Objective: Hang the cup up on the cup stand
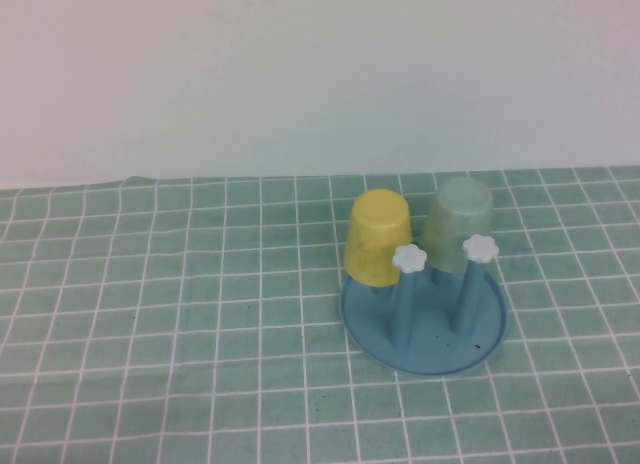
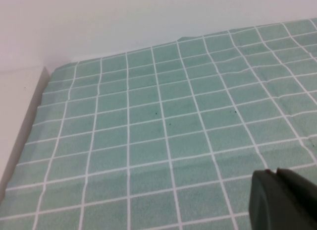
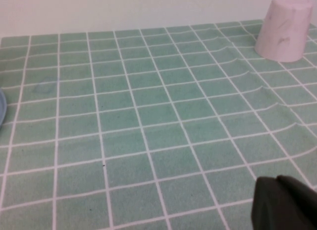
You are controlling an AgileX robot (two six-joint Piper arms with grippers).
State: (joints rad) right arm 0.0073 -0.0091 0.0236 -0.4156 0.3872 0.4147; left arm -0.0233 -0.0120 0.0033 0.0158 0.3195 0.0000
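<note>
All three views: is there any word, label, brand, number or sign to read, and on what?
None. The cup, the yellow cup and the cup stand are plain, as are the pink cup and the checked cloth. The left gripper and right gripper, each at its own view's edge, show no marking.

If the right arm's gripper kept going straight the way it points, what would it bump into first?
Probably just the green checked tablecloth. The right gripper shows only as a dark corner in its wrist view, over bare cloth. A pink upside-down cup stands farther off to one side, likely out of its line, though depth is unclear.
</note>
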